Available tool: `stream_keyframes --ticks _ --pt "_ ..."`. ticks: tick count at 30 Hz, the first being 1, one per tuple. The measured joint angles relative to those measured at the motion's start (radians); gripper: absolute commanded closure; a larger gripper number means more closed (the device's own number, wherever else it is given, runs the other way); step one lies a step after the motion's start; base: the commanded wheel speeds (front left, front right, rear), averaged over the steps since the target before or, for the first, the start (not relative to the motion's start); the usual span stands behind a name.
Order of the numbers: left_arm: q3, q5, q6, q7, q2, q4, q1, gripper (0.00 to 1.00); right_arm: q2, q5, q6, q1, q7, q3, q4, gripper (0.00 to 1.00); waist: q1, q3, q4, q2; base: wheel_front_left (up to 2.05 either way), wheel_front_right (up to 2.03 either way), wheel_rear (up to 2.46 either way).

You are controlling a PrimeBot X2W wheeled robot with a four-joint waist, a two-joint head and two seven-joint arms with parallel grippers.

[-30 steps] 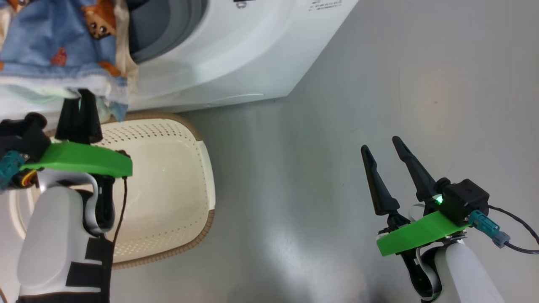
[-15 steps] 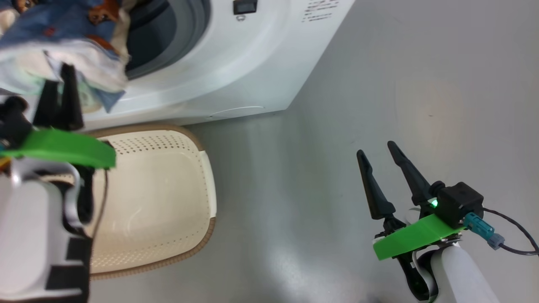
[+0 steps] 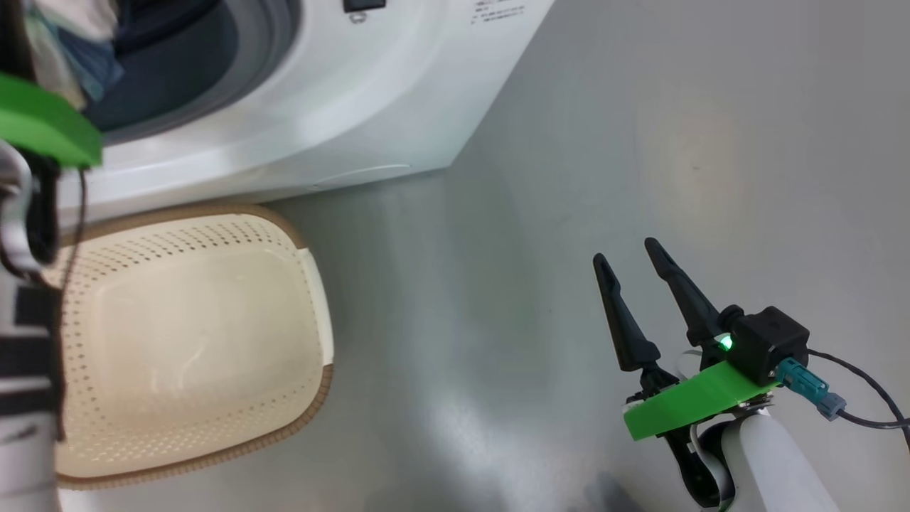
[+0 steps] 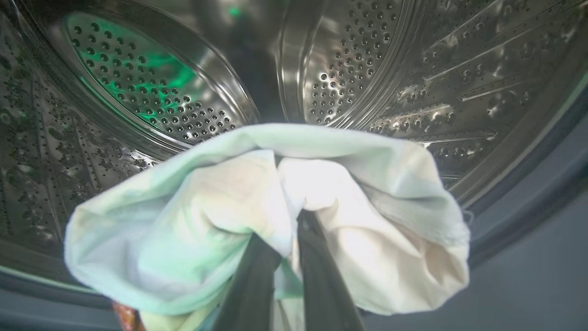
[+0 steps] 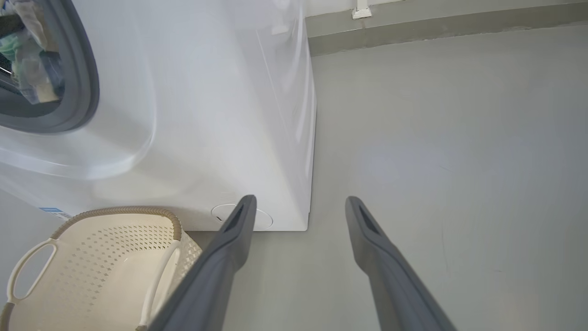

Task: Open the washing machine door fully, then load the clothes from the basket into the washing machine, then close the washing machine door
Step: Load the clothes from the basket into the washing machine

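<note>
Clothes (image 4: 257, 207), soft, light and floppy, hang bunched at the mouth of the washer (image 3: 355, 107) drum (image 4: 349, 69), pinched tight by the left gripper (image 4: 288, 232); a gathered fold likely grips best. Right gripper (image 5: 299, 200) hovers spread wide over floor (image 5: 436, 138) near the basket (image 3: 313, 284).

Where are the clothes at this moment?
In the left wrist view, the clothes hang pinched in the left gripper, at the mouth of the steel drum of the washing machine; in the head view they show at the top left corner.
</note>
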Motion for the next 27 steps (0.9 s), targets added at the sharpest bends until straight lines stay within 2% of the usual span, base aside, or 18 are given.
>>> stream_keyframes --ticks 10,20,27 --pt "-0.008 0.003 -0.014 0.020 0.053 0.177 -0.187 1.00 0.000 0.010 0.000 -0.006 0.000 0.005 -0.003 0.00 0.0000 0.064 -0.038 0.0000 0.00 0.00 0.00" --pt "-0.040 0.026 -0.022 0.022 0.080 0.297 -0.347 1.00 0.000 0.044 0.000 -0.030 0.000 0.015 -0.015 0.00 0.0000 0.150 -0.055 0.0000 0.00 0.00 0.00" --pt "-0.064 0.053 -0.019 -0.067 0.090 0.348 -0.436 1.00 0.001 0.056 0.000 -0.044 0.000 0.029 -0.017 0.00 0.0000 0.198 -0.062 0.0000 0.00 0.00 0.00"
